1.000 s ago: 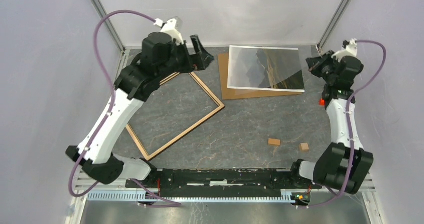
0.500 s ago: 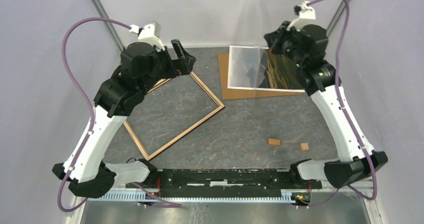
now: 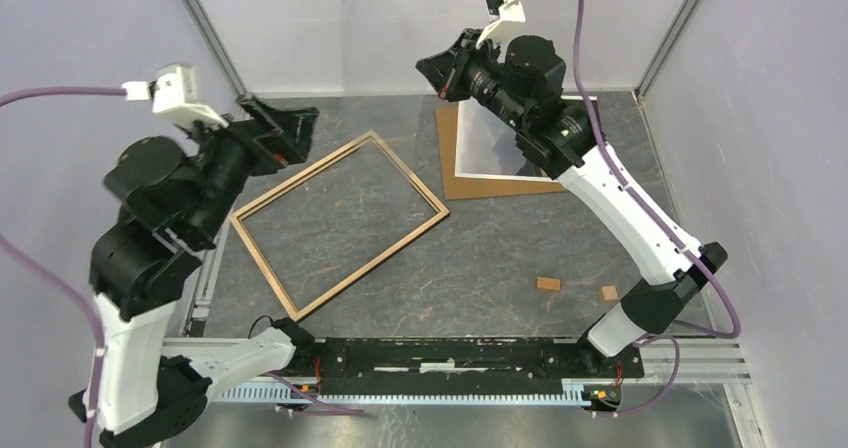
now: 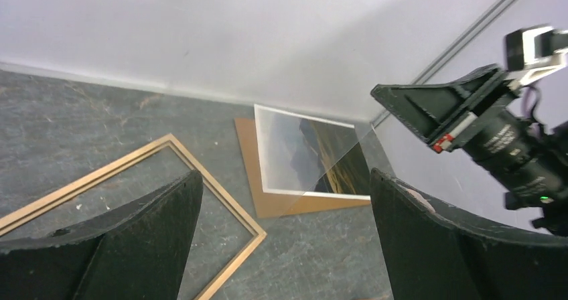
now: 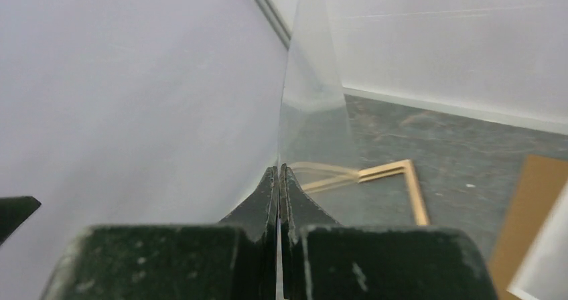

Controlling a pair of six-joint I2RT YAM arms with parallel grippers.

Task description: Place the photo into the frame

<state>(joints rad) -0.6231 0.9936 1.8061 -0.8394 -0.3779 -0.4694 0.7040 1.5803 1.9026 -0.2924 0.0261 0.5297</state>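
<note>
Taking twelve as the back wall [image 3: 400, 28], the frame [image 3: 371, 264] lies flat from mid-table out toward nine, only bare tabletop [image 3: 480, 258] inside its rim. At one, the right arm [image 3: 620, 200] slants over the photo [image 3: 482, 148] and board [image 3: 450, 183], and the right gripper [image 3: 432, 71] up there pinches a clear pane [image 5: 315, 106] on edge, barring the way down from above. Two blocks [image 3: 547, 284] sit at five. The left gripper [image 3: 288, 128], jaws wide, hangs at ten. Between frame and blocks, toward six, the tabletop lies open.
</note>
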